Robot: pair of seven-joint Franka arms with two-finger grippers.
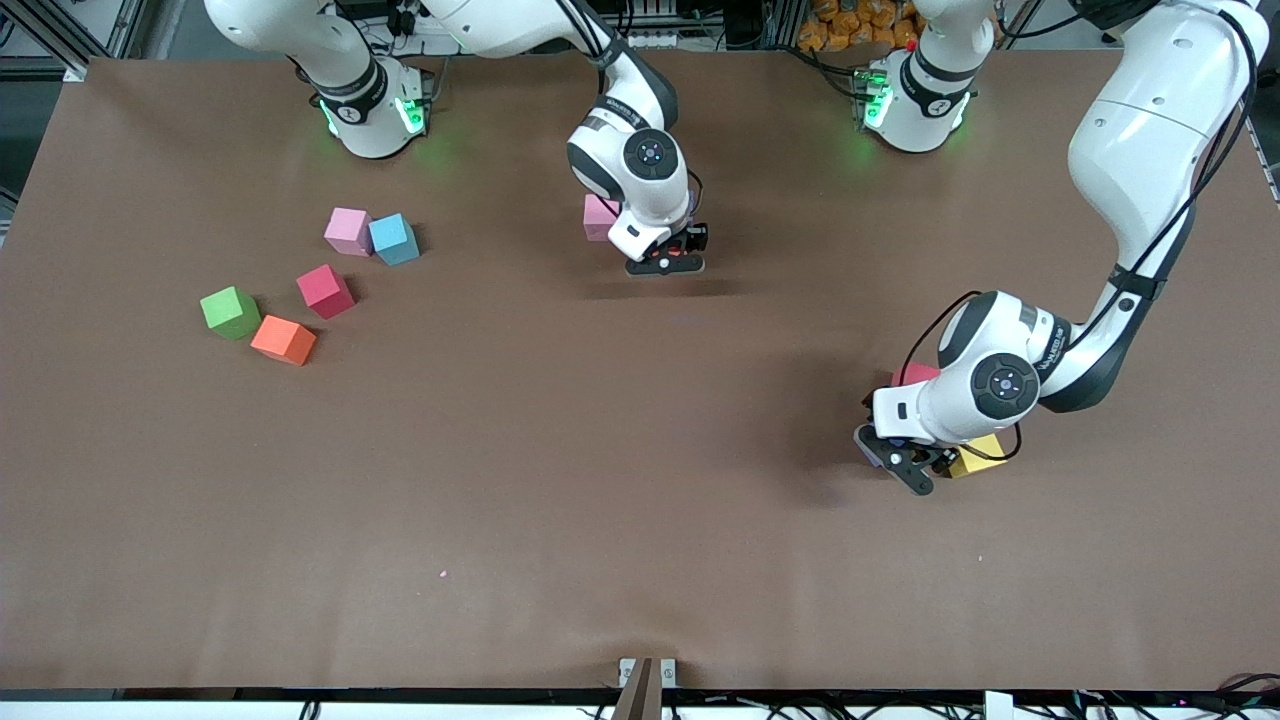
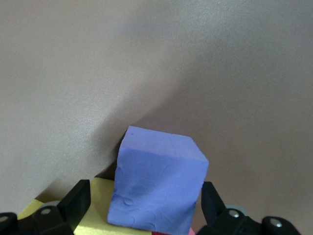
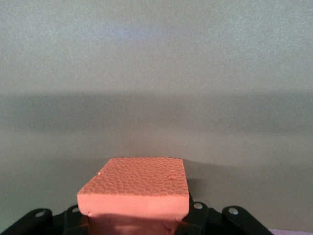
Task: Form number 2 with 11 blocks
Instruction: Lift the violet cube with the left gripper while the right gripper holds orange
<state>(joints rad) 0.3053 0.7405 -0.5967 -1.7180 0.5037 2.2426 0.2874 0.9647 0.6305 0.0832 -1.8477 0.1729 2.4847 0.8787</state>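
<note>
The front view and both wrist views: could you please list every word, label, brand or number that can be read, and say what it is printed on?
Left arm: dark lettering on the white link just above the wrist, too small to read.
Right arm: the same kind of lettering on its link, too small to read.
Blocks, such as the purple block and the orange block: plain, no text.
Table: no markings.

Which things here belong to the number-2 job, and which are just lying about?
Job: pink block, blue block, red block, green block, orange block, second pink block, purple block, yellow block, second red block, held orange block, left tool, right tool.
Lying about: table-edge bracket, cables.
</note>
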